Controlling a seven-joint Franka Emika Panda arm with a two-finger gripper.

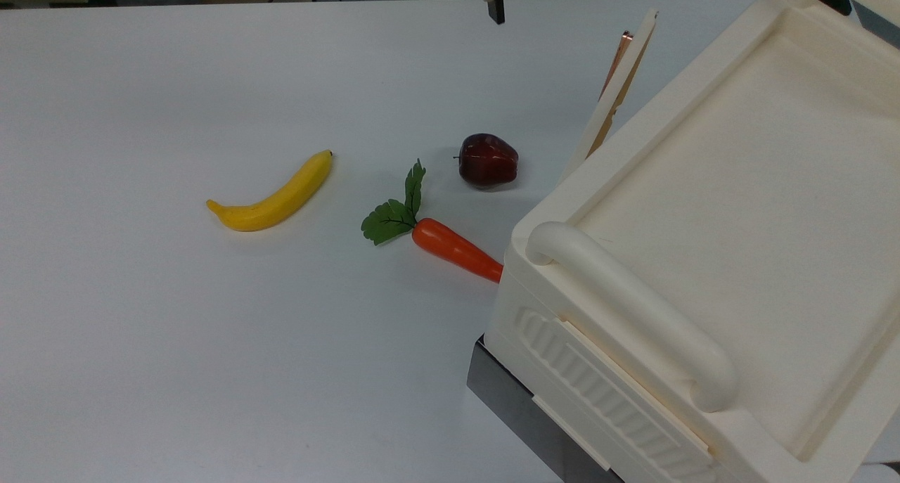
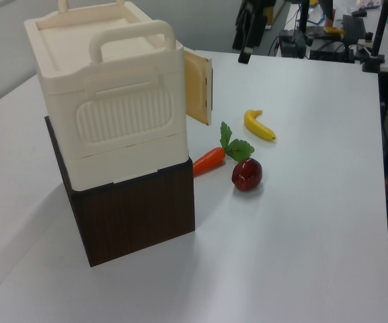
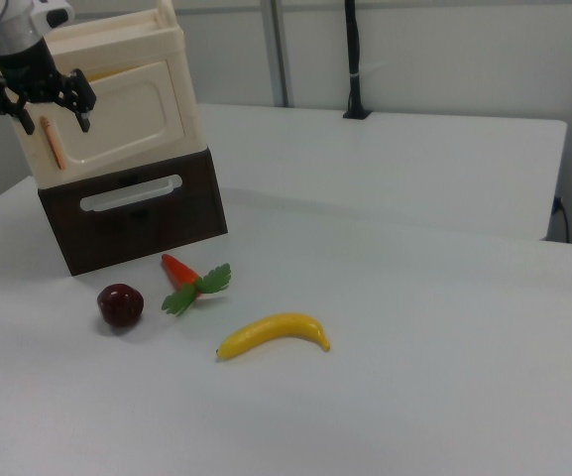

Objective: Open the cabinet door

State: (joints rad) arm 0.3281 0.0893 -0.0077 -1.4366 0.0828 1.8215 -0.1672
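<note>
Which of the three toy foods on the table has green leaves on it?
The carrot. Its orange body has a green leafy top, and it lies between the plain yellow banana and the dark red apple.

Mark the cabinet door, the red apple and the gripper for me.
flat cream plastic cabinet door (image 2: 198, 88), left view, inner face of the panel.
dark red apple (image 1: 488, 160), top view, its upper surface.
black two-finger gripper (image 3: 53, 117), right view, between fingertips.

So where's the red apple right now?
In the top view, the apple sits on the white table, just above the carrot, left of the cabinet.
</note>
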